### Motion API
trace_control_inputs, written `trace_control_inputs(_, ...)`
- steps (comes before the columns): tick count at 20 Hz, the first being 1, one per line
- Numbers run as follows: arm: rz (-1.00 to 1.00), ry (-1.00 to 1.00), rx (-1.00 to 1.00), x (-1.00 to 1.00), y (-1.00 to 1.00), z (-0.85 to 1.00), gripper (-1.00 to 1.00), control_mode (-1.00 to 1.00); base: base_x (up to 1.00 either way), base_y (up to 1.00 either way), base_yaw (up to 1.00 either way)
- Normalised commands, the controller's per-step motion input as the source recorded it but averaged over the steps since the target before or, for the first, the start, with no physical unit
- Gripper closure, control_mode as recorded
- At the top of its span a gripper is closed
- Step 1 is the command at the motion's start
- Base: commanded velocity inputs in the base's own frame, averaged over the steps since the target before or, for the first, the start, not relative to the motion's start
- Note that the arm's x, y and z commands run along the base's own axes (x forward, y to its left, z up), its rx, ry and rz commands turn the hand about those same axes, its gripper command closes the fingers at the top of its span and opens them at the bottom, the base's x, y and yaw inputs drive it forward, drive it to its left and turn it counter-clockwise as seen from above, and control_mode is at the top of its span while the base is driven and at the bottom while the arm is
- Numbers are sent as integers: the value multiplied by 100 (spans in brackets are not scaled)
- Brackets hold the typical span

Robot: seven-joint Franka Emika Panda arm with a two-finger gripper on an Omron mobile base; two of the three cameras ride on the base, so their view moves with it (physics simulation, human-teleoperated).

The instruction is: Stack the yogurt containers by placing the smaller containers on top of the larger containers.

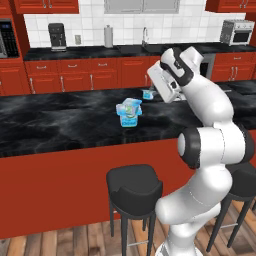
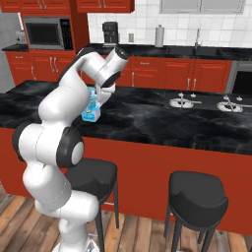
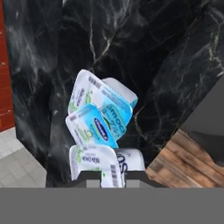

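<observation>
On the black island counter (image 1: 60,120) stands the wide light-blue tub (image 1: 129,119) (image 3: 114,98), with the mid-sized blue cup (image 1: 129,106) (image 3: 92,127) sitting on its lid, slightly askew. The same stack (image 2: 91,113) shows partly behind my arm in the right base view. My gripper (image 1: 151,93) (image 3: 103,179) hovers just behind and to the right of the stack. It is shut on the tiny white cup with blue print (image 1: 147,94) (image 3: 98,162). In the hand view that cup fills the space between my fingertips, directly below the stack in the picture.
Two black stools (image 1: 134,192) (image 2: 198,199) stand against the island's red front. Burners (image 2: 184,102) are set into the counter to the right. A back counter along the wall carries a coffee machine (image 1: 57,36), and there is a sink tap (image 1: 145,36).
</observation>
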Motion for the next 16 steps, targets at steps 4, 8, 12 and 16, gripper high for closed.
trace_control_inputs(4,-5,5,0,14,0,0,100,-100,0,0,0)
trace_control_inputs(8,-5,3,0,5,0,0,100,-100,0,0,0)
trace_control_inputs(12,-6,2,0,0,0,0,100,-100,0,0,0)
trace_control_inputs(16,-6,2,0,2,5,0,100,-100,0,0,0)
